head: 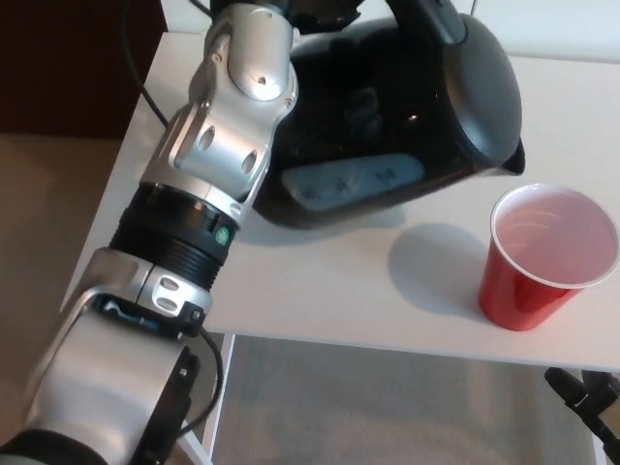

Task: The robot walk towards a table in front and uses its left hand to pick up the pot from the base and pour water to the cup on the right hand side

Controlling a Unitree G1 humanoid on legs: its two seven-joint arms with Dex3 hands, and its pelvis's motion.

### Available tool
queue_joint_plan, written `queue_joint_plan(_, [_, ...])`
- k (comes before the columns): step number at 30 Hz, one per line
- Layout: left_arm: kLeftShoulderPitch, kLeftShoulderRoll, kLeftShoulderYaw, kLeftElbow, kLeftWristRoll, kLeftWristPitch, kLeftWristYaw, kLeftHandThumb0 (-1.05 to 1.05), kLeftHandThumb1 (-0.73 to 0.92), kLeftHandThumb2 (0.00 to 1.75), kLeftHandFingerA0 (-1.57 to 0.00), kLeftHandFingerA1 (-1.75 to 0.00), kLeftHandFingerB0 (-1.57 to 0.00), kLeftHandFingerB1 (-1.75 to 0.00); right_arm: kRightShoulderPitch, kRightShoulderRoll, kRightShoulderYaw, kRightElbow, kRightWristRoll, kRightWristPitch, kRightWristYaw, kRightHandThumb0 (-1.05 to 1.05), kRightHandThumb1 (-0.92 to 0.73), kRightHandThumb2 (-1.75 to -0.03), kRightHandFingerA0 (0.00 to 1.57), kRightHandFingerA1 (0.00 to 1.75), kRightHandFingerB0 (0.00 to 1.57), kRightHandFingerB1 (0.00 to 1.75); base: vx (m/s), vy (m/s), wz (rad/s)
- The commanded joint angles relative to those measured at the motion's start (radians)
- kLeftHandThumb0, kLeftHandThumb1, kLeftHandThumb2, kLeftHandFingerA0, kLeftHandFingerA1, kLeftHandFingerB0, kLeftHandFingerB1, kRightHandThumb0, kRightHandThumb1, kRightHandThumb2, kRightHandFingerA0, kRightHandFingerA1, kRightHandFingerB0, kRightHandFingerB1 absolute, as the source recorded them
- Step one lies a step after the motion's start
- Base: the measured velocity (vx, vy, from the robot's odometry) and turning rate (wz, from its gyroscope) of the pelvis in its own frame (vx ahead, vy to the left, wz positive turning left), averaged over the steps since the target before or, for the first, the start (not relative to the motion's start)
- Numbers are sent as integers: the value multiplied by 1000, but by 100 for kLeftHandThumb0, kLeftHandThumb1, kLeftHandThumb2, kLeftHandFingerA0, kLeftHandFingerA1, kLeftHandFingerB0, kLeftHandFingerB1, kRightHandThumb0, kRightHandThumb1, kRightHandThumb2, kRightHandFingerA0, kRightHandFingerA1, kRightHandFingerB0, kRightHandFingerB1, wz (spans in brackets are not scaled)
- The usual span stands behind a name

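Observation:
The black pot (436, 97) hangs tilted over the white table (339, 291), its pale water gauge (354, 179) facing me and its spout (513, 155) pointing right. My left hand (320, 12) is shut on the pot's handle at the picture's top edge, mostly cut off, with the silver forearm (223, 126) running up to it. A red cup (542, 257) stands upright at the right, just below and right of the spout, apart from it. Only a black bit of my right hand (589, 395) shows in the bottom right corner.
The table's front edge runs along the lower part of the view, with grey floor (387, 407) below it. A dark wall or cabinet (58, 58) stands to the left of the table. The pot's base is not in view.

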Motion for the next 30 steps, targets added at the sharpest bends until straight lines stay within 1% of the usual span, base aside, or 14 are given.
queue_joint_plan(1, [-84,59,-67,-22,127,-168,48,-26,54,60,-94,-168,-78,-152,-41,-1,-5,-24,22,-17,14,-34,-52,-80,50,65,37,65,0,0,0])
queue_joint_plan(7, [-141,79,-118,4,167,-221,66,-22,57,55,-90,-175,-66,-174,-55,-1,-10,-25,23,-7,1,-27,-65,-58,52,58,38,64,0,0,0])
queue_joint_plan(9, [-160,84,-141,21,200,-258,104,-20,55,56,-90,-175,-66,-175,-62,-8,-4,-10,9,-20,5,-35,-52,-81,51,67,38,66,0,0,0])
queue_joint_plan(14, [-180,84,-157,34,209,-275,94,-18,56,57,-88,-175,-64,-175,-64,-10,-6,-10,18,-20,20,-33,-52,-82,51,69,38,65,0,0,0])
queue_joint_plan(15, [-185,87,-165,36,216,-284,89,-17,55,57,-90,-175,-66,-175,-67,-10,-12,-4,26,-18,25,-27,-65,-59,51,65,38,67,0,0,0])
queue_joint_plan(16, [-187,90,-170,37,221,-296,88,-16,54,57,-91,-175,-67,-175,-67,-11,-12,-1,26,-19,29,-34,-53,-82,51,69,38,67,0,0,0])
queue_joint_plan(18, [-185,90,-179,41,231,-313,92,-16,54,56,-90,-175,-66,-175,-66,-11,-8,-5,17,-22,24,-34,-52,-82,51,68,40,67,0,0,0])
queue_joint_plan(19, [-185,93,-186,47,237,-335,94,-16,55,57,-89,-175,-65,-175,-67,-11,-6,-5,12,-24,20,-29,-64,-59,57,66,41,67,0,0,0])
queue_joint_plan(20, [-182,94,-194,41,250,-338,96,-18,55,56,-89,-175,-65,-175,-64,-12,-1,-8,9,-26,24,-35,-52,-82,51,68,39,67,0,0,0])
queue_joint_plan(23, [-171,93,-205,15,274,-327,97,-17,54,55,-89,-175,-64,-175,-64,-15,3,-10,10,-21,28,-34,-53,-83,50,68,39,67,0,0,0])
queue_joint_plan(24, [-163,94,-211,2,279,-341,92,-17,55,55,-88,-175,-63,-175,-67,-15,4,-8,8,-21,24,-29,-64,-58,50,59,39,66,0,0,0])
queue_joint_plan(26, [-152,96,-214,-19,283,-359,84,-16,55,56,-88,-175,-64,-175,-73,-16,2,1,9,-23,27,-35,-53,-82,48,66,36,65,0,0,0])
queue_joint_plan(29, [-137,98,-220,-45,295,-373,78,-16,56,56,-87,-175,-65,-175,-72,-15,0,1,11,-25,30,-35,-52,-82,49,67,38,67,0,0,0])
queue_joint_plan(30, [-130,96,-221,-53,301,-378,80,-18,56,56,-85,-175,-64,-175,-73,-17,2,4,7,-27,29,-29,-65,-59,53,63,39,68,0,0,0])
